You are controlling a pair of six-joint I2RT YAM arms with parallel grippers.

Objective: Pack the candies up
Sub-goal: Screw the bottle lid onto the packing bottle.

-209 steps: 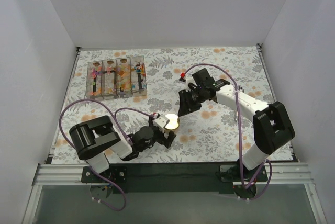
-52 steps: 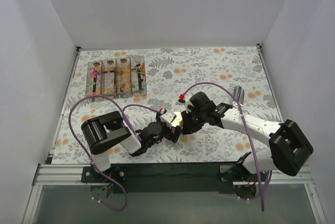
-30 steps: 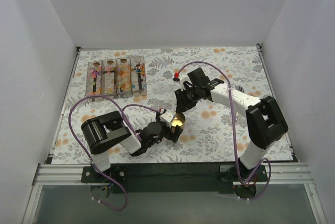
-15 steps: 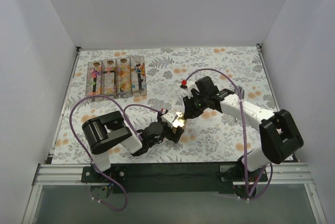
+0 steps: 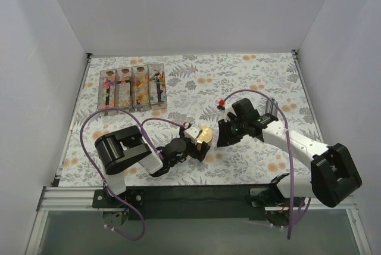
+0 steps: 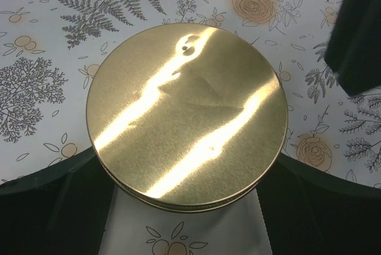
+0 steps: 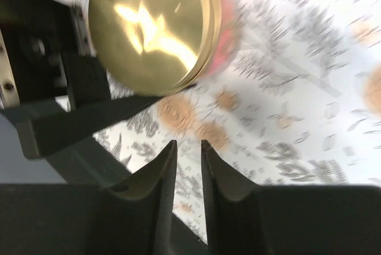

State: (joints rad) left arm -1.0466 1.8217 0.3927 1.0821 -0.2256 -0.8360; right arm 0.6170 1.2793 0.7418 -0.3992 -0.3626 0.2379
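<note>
Showing as specks of orange, pink and yellow, the candies lie inside four clear boxes set side by side in the upper left of the overhead view, well apart from both arms. More colour, a pink-red blur too smeared to resolve, shows through the side of a jar just under its gold lid, in the upper left of the right wrist view. From overhead that jar sits near the middle of the frame, slightly below centre (only its shiny top is visible from there). The left tool is clamped on the jar. In the left wrist view its dark fingers come in from the lower left and lower right corners, under the lid's edge, and the lid fills the middle of the frame. The right tool sits just right of the jar in the overhead view, near it but not touching. Its two fingers stand slightly apart, with a narrow slit between them and nothing in it. Under everything lies the table, covered by a cloth printed with grey ferns and orange flowers.
</note>
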